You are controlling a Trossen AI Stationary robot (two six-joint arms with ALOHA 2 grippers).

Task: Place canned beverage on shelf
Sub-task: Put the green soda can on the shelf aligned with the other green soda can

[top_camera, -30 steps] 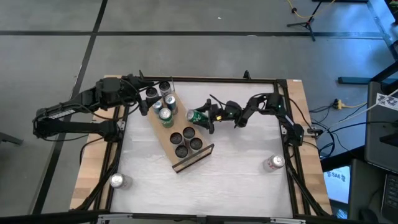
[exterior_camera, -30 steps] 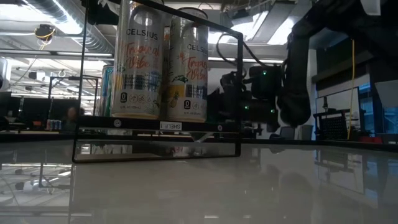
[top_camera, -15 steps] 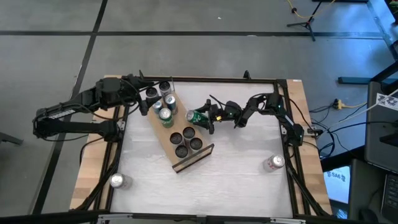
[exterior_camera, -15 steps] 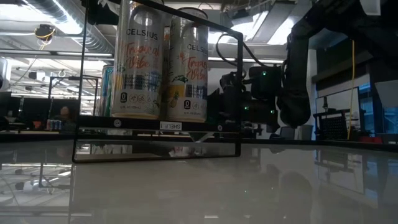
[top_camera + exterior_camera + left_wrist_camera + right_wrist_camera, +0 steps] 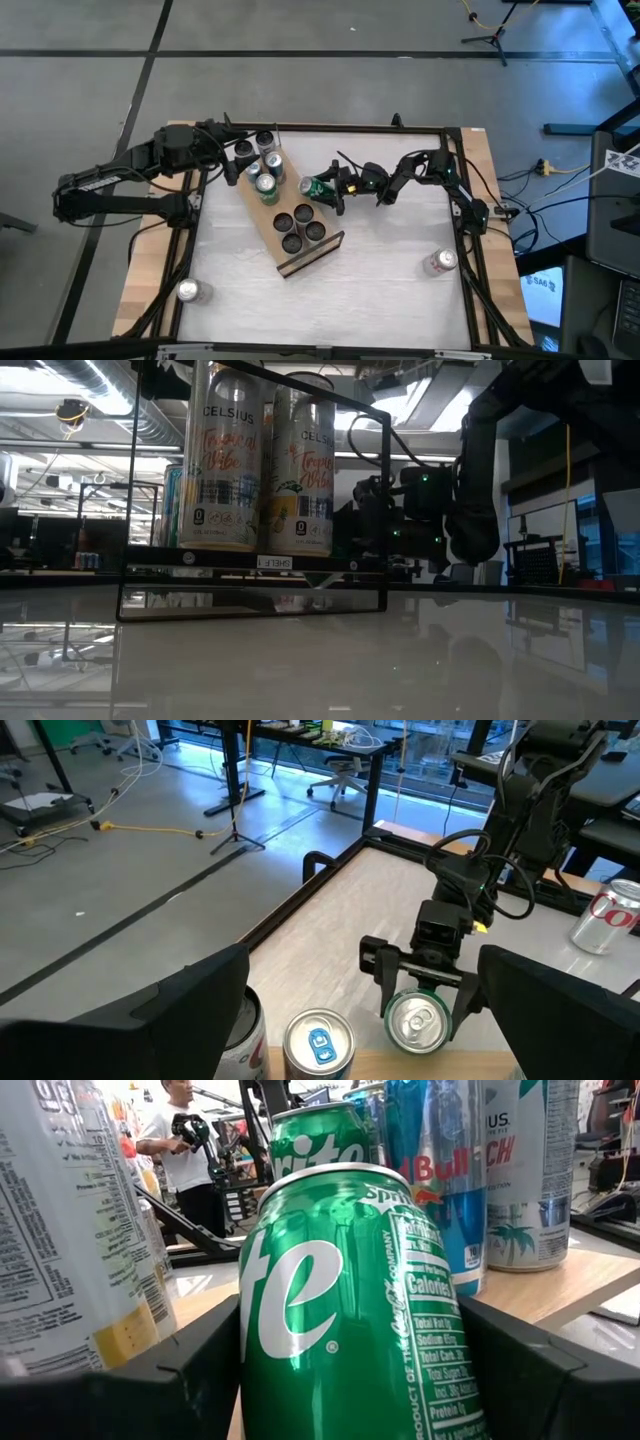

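R gripper [image 5: 322, 187] pinches Sprite can [image 5: 316, 186] at shelf [image 5: 327, 250] edge, L gripper [image 5: 243, 160] spread idle near back cans; risk: can clips lip, tips.

Tall cans [image 5: 228, 465] read "CELSIUS" (green can [image 5: 350, 1310]: Sprite; shelf [image 5: 275, 562]: "SHELF").

The right arm reaches in from the right edge of the counter, bent at the elbow and stretched low toward the middle. Its right end effector [image 5: 325, 188] is closed around a green can [image 5: 316, 187], one finger on each side, as the right wrist view shows with the can [image 5: 350, 1310] filling the space between the dark fingers. The left arm lies folded along the left edge, its left end effector [image 5: 243, 152] at the far left corner, fingers spread wide apart.
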